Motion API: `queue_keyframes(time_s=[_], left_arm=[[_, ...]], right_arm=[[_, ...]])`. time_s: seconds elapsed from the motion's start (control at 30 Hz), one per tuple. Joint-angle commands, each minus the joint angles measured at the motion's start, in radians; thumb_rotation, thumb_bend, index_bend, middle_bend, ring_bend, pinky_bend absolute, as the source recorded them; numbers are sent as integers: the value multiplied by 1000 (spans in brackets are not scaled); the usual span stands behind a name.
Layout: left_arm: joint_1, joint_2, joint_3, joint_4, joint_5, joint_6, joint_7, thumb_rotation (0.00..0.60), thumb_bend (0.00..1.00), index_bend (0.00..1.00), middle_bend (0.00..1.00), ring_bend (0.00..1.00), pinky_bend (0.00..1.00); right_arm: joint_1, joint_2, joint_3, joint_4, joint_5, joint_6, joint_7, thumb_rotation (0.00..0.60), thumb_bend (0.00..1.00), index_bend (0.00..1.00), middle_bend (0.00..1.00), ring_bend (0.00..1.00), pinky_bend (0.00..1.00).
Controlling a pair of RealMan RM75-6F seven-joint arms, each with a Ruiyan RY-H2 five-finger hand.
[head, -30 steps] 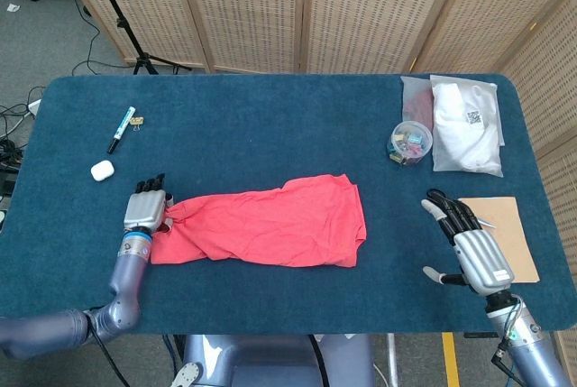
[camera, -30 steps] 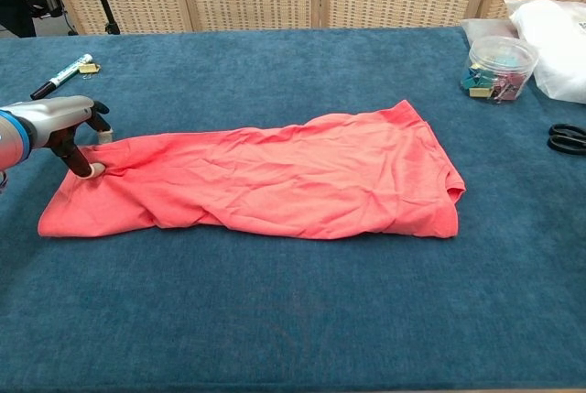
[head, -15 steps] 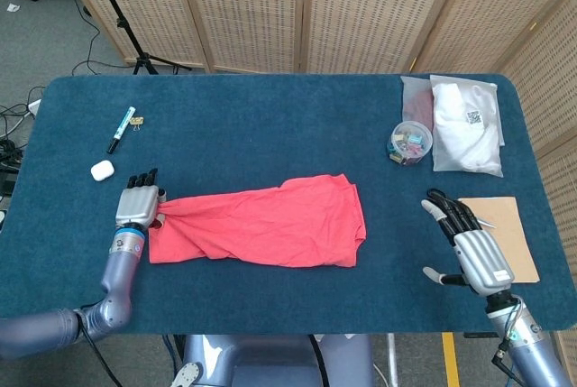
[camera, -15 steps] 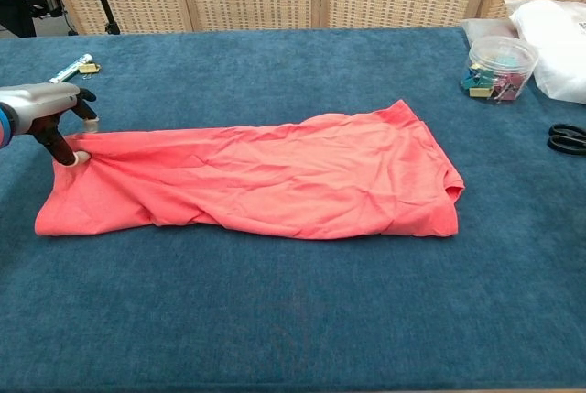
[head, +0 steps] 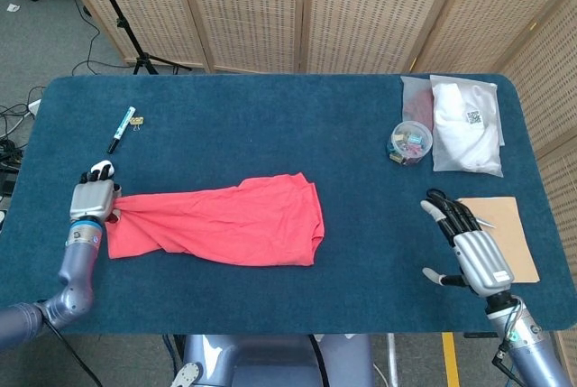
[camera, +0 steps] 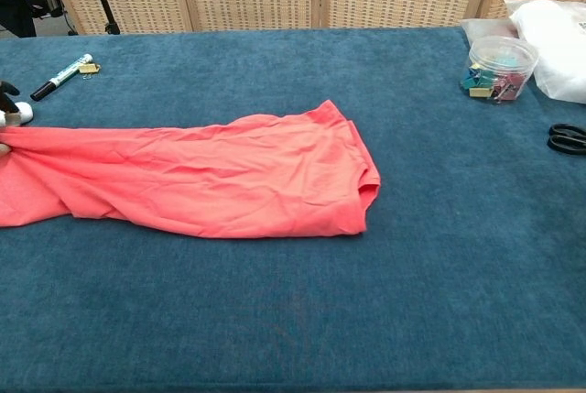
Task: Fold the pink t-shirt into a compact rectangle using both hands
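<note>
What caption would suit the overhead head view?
Left hand grips one end of a pink t-shirt on a blue table; right hand hovers open.

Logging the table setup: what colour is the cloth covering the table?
Dark blue, plain with no pattern; the table cover shows best in the head view.

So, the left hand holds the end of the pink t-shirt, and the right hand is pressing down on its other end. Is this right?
Not quite. The left hand does hold the end of the pink t-shirt, but the right hand is not on it. The head view shows it open, well apart from the shirt, beside the tan sheet.
</note>
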Motion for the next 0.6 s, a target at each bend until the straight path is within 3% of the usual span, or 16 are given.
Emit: queue_keyframes(time_s=[0.03, 0.3, 0.6], left_arm=[[22, 28, 17, 75, -5, -67, -35, 600, 435, 825, 0, 0, 0], [45, 21, 17, 213, 3, -178, -115, 600, 437, 824, 0, 0, 0], [93, 97, -47, 43, 263, -125, -329, 600, 436, 825, 0, 0, 0]], right_arm=[[0, -1, -1, -1, 0, -1, -3, 600, 0, 0, 0, 0, 0], [1, 0, 0, -4, 0, -2, -4, 600, 0, 0, 0, 0, 0], [-2, 8, 2, -8, 0, 5, 8, 600, 0, 0, 0, 0, 0]])
